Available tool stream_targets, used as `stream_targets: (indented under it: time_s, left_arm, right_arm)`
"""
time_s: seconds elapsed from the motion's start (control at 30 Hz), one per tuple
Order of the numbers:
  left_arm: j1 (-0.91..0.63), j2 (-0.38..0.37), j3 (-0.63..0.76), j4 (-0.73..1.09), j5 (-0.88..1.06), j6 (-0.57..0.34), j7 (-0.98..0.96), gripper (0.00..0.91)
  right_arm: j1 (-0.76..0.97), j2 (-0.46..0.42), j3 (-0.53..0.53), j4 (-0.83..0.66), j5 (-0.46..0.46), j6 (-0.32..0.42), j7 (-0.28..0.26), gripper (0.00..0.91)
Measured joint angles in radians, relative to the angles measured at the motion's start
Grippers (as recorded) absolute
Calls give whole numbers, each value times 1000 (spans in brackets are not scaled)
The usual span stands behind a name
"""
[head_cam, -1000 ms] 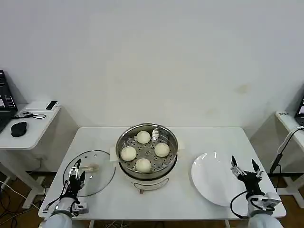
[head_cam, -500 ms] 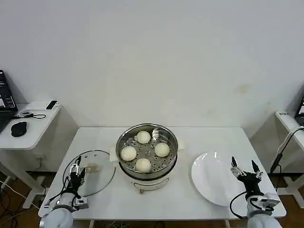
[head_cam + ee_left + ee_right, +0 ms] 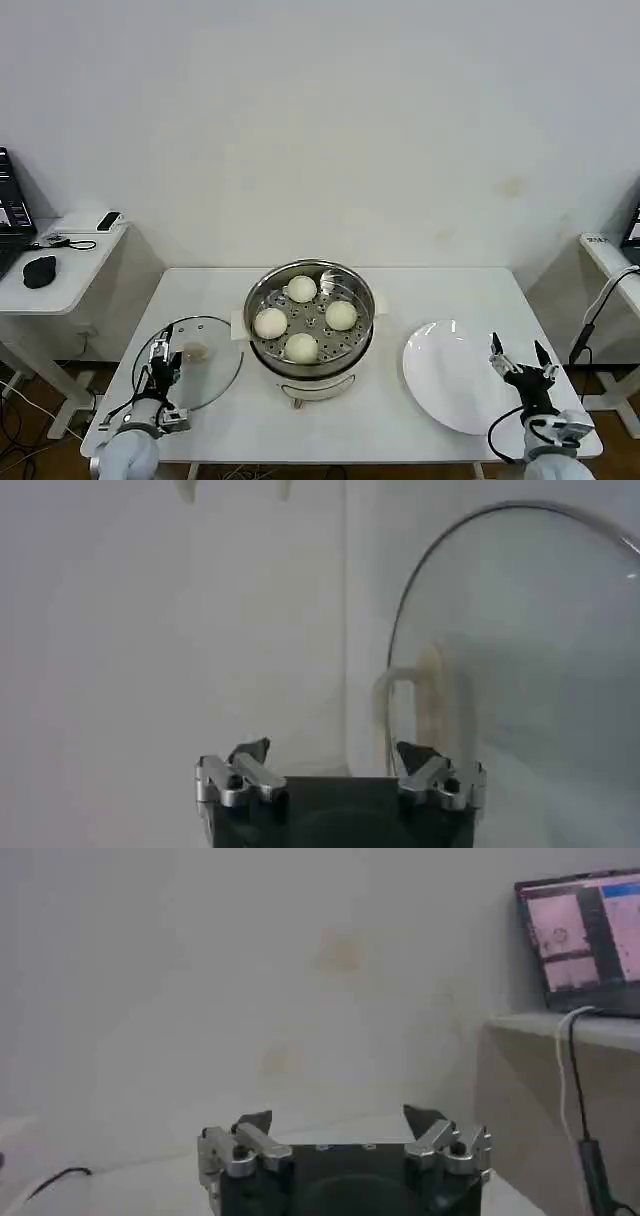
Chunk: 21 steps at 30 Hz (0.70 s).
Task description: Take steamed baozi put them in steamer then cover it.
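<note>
Head view: steamer (image 3: 310, 322) mid-table, four steamed baozi (image 3: 302, 289) on its perforated tray, uncovered. Cover (image 3: 190, 362) lies flat on the table left of the steamer. Left gripper (image 3: 159, 363) over the cover's near-left edge, fingers spread, holding nothing. White plate (image 3: 450, 376) right of the steamer; right gripper (image 3: 520, 363) at the plate's right edge, wide open, empty

Left wrist view: left gripper (image 3: 340, 762) open, cover (image 3: 520, 670) with its handle (image 3: 428, 702) just ahead

Right wrist view: right gripper (image 3: 345, 1130) open, empty, monitor (image 3: 580, 943) behind
</note>
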Motion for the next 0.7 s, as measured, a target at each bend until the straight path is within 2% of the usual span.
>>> stream_targets:
  time_s: [0.7]
  left_arm:
    - [-66, -20, 35, 66, -42, 46, -26, 907]
  right_arm:
    - [9, 14, -1, -33, -18, 11, -5, 907]
